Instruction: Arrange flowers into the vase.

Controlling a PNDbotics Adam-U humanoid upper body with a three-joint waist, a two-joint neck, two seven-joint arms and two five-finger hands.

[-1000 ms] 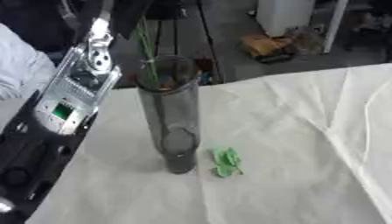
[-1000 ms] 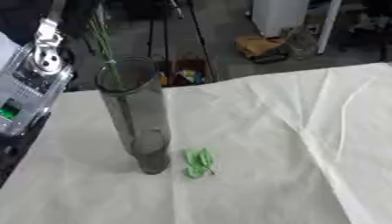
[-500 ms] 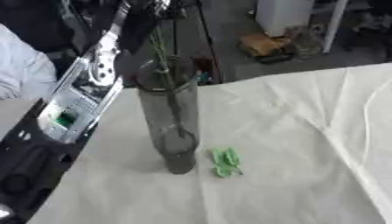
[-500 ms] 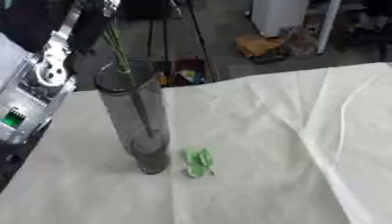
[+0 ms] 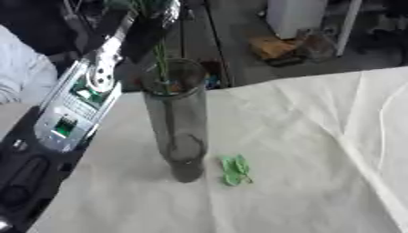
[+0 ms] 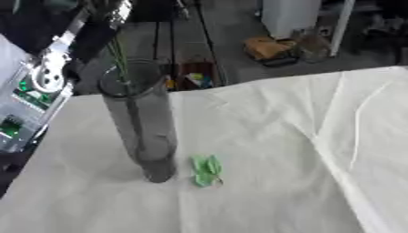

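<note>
A tall dark glass vase [image 5: 180, 132] stands upright on the white cloth. Thin green flower stems [image 5: 160, 61] hang down into its mouth, their lower ends showing through the glass. My left arm [image 5: 76, 100] comes in from the left and rises to the top edge. There my left hand [image 5: 150, 25] is blurred and dark above the vase, closed on the stems' upper part. The flower heads are out of view. A small green leaf piece [image 6: 207, 169] lies on the cloth just right of the vase's base. My right hand shows in neither view.
The white cloth [image 6: 303, 150] has raised folds toward the right. Beyond the table's far edge is floor with a brown box [image 6: 271, 48] and a white cabinet [image 6: 295, 16]. A white sleeve [image 5: 20, 73] shows at the left edge.
My left hand has dipped slightly, staying above the vase with the stems. The vase and the leaf piece stay put.
</note>
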